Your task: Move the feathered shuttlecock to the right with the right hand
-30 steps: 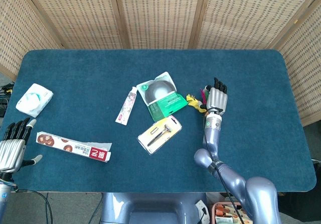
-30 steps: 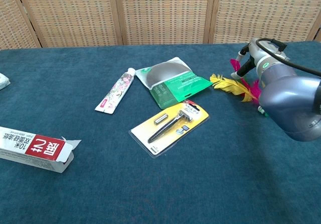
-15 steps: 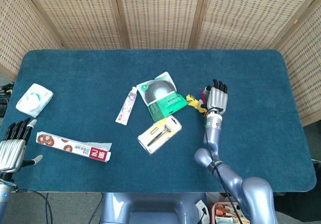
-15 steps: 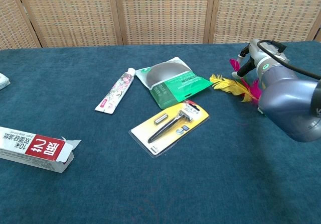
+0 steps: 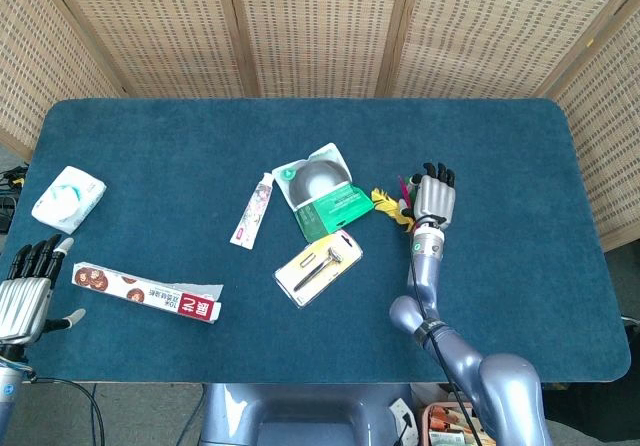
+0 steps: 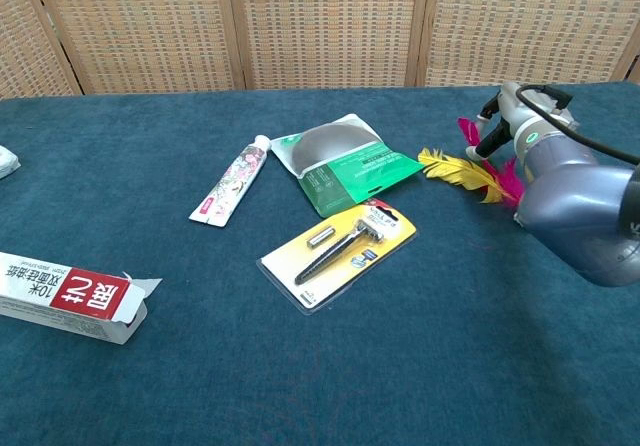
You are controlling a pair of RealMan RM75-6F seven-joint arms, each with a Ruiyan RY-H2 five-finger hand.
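Note:
The feathered shuttlecock lies right of the table's centre; its yellow feather (image 5: 384, 203) and a pink one (image 5: 403, 182) stick out to the left of my right hand (image 5: 433, 198). That hand lies over the rest of the shuttlecock with its fingers stretched away from me. In the chest view the yellow feather (image 6: 455, 167) and pink feathers (image 6: 505, 179) show beside the grey forearm (image 6: 575, 201), which leaves most of the hand in view. I cannot see any finger closed around the shuttlecock. My left hand (image 5: 26, 288) hangs at the table's near left edge, fingers apart, holding nothing.
A green packet (image 5: 322, 191) and a carded razor (image 5: 318, 264) lie just left of the shuttlecock. Further left are a small tube (image 5: 252, 209), a long baking-paper box (image 5: 150, 293) and a white tissue pack (image 5: 68, 196). Bare blue cloth (image 5: 520, 206) stretches to the right of my right hand.
My right hand has slid a little toward me over the shuttlecock. The feathers and my left hand stay where they were.

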